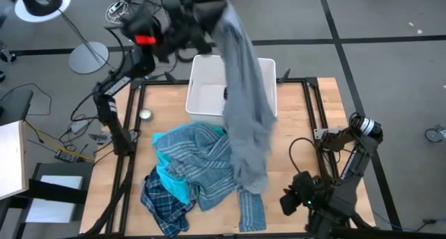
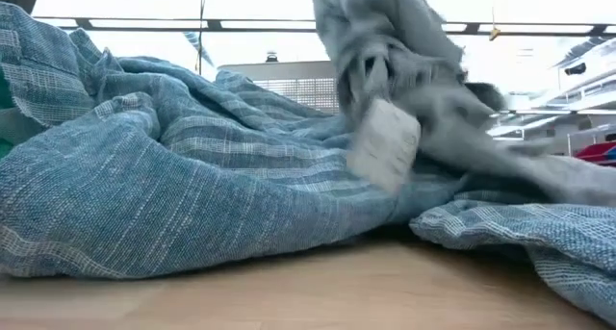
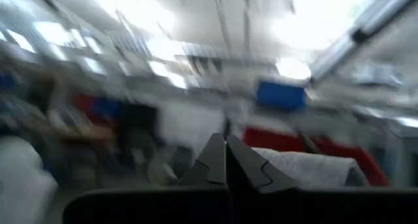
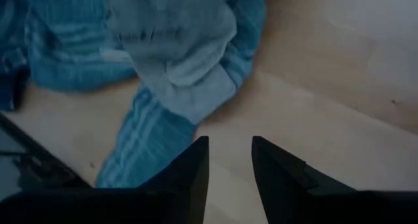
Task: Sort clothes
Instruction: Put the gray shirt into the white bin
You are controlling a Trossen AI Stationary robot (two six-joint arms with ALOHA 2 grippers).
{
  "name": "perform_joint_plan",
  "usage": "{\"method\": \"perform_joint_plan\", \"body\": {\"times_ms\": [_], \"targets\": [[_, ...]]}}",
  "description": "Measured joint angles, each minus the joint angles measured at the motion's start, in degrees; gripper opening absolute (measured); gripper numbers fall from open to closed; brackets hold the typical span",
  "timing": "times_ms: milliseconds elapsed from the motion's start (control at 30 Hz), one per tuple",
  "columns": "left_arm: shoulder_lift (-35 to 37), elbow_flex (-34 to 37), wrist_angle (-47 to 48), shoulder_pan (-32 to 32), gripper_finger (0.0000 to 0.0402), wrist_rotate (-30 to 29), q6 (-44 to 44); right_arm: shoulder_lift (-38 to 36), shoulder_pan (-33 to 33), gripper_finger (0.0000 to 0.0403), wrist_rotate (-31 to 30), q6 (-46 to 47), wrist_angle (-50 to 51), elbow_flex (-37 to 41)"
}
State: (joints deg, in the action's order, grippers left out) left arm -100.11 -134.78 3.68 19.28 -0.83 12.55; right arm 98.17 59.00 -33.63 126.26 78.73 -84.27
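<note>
Table (image 1: 320, 127): wooden top, dark frame rails lying along both sides, carrying the clothes and a white bin (image 1: 202, 93) at the far edge.

Grey top (image 1: 244, 106): hanging in a long drape from high above the bin's far side, running down over the bin's right half and trailing onto the heap, its lower end over the striped fabric. In the low view it is hanging down from above with a pale tag showing.

Blue-grey striped shirt (image 1: 198, 159): lying crumpled in the middle of the table, just in front of the bin, one sleeve stretching toward the near edge under the grey top's end.

Navy plaid shirt (image 1: 164, 201): sitting bunched at the near-left of the heap, touching the striped shirt.

Turquoise piece (image 1: 174, 180): showing between the striped and plaid shirts.

Left gripper (image 3: 226, 160): raised over the bin's far side, fingers pressed together, pinching the top end of the grey top per the high view; wrist view is blurred.

Right gripper (image 4: 230, 162): waiting at the near-right of the table, fingers parted and gripping nothing, pointing toward the grey top's end.
</note>
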Motion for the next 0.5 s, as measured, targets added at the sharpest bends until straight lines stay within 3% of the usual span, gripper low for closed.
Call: {"method": "perform_joint_plan", "body": {"times_ms": [200, 300, 400, 500], "targets": [[-0.1, 0.0, -15.4, 9.0, 0.0000, 1.0, -3.5, 0.0, -4.4, 0.0116, -0.6, -0.3, -1.2, 0.0], [-0.1, 0.0, -17.9, 13.6, 0.0000, 5.1, -3.1, 0.0, -6.2, 0.0116, -1.5, -0.3, -2.0, 0.0], [0.0, -0.1, -9.5, 17.2, 0.0000, 15.0, 2.3, 0.0, -7.9, 0.0116, -1.6, -0.3, -2.6, 0.0], [-0.1, 0.0, 7.9, 19.6, 0.0000, 26.7, 5.8, 0.0, -9.3, 0.0116, -1.6, -0.3, -3.1, 0.0]]}}
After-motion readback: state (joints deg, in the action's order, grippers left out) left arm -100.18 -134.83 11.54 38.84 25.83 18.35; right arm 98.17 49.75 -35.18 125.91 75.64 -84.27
